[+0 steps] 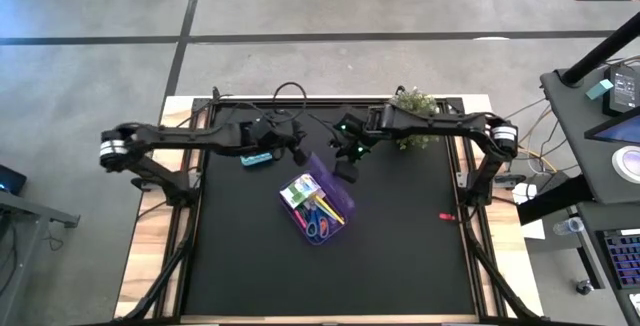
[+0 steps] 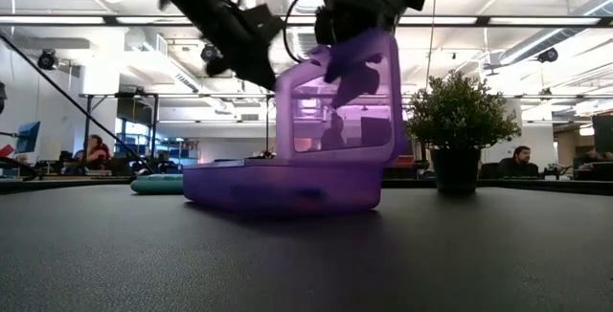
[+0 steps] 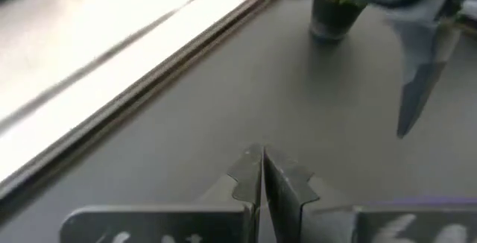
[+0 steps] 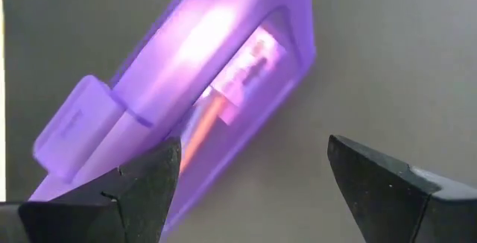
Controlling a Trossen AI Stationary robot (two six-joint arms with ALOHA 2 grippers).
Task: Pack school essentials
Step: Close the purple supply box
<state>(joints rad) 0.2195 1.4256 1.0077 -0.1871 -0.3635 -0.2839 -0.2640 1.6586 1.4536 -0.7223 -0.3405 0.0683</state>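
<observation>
Closing out the packing: supplies sit inside the purple case mid-table, lid upright.
I see my right gripper spread wide, empty, beside the lid; left gripper pinched closed, empty; a teal item remains outside.

Black table top with light wooden borders. Resting on it: open purple case, teal object, potted plant, small red item.

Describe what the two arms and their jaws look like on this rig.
Both arms are dark, slim and jointed, each with a pale silver band at the elbow joint. Black cables loop between them at the table's far edge. The left gripper has flat, dark grey pointed jaws; the right gripper has dark wedge-shaped jaws. Green lights glow near the right wrist.
</observation>
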